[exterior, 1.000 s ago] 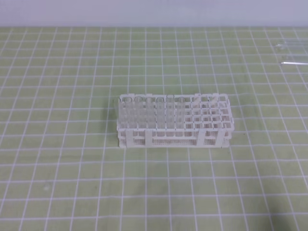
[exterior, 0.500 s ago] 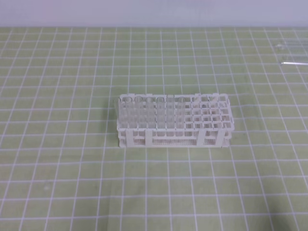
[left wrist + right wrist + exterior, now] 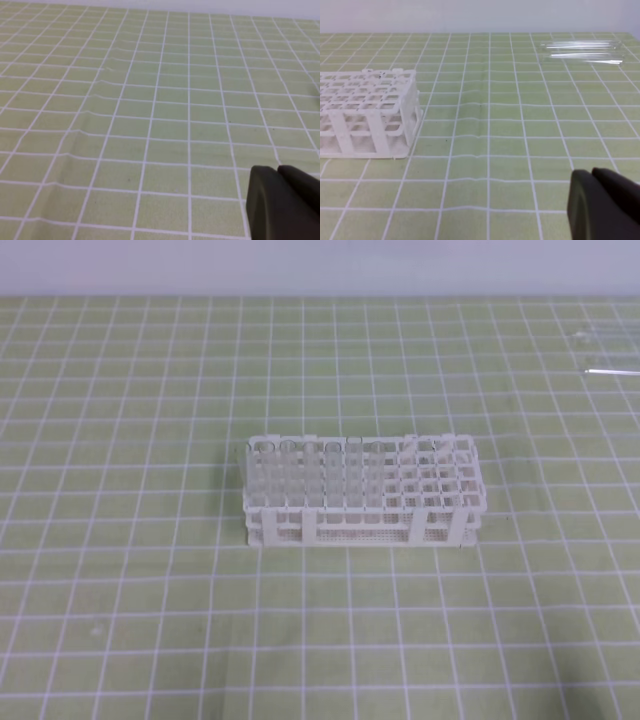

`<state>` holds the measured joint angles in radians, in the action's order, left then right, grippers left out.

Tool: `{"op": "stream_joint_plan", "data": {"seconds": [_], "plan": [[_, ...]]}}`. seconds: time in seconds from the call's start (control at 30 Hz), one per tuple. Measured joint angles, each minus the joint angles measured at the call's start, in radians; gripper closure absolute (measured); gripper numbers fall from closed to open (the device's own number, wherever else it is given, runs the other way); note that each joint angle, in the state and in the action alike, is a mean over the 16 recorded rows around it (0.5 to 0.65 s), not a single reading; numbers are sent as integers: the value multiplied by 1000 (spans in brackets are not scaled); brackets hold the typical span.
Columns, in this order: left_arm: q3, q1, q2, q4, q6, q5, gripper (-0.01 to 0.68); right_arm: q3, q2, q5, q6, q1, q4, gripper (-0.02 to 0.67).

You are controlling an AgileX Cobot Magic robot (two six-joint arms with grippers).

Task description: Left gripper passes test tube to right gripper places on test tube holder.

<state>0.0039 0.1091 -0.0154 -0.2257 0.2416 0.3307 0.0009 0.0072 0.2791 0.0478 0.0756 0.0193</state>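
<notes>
A: Eyes on the rack (image 3: pixel 362 492) — white plastic, a grid of small square holes on short legs, sitting long-side-on in the middle of the green gridded surface (image 3: pixel 150 620). The left columns look filled with clear tubes standing upright; the right columns show bare holes.

B: And the loose tubes (image 3: pixel 580 51)? From the right wrist view they lie flat, side by side, at the far right, well apart from the rack. In the high view they are faint glints at the far right edge.

A: Slender, clear, colourless glass. Hard to count them, they blur together.

B: Grippers now. The left gripper (image 3: pixel 278 170) pokes into the near right corner of its own view, dark fingers pressed together, nothing between them.

A: Same story for the right gripper (image 3: pixel 592 174): fingers closed tight, holding nothing, low over the surface to the right of the rack.

B: Neither shows in the high view. Room to move?

A: Plenty. Open cloth lies on every side of the rack, wide on the left and on the near side. The far edge of the surface meets a pale wall (image 3: pixel 320 265). A few soft wrinkles run across the cloth under the left gripper.
</notes>
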Motion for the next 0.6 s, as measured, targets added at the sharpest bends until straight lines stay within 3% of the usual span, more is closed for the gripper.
{"op": "stream_joint_plan", "data": {"seconds": [0.6], "plan": [[1,0,0,-1,-2,0,675,0,0,0,0,0,0,665]]}}
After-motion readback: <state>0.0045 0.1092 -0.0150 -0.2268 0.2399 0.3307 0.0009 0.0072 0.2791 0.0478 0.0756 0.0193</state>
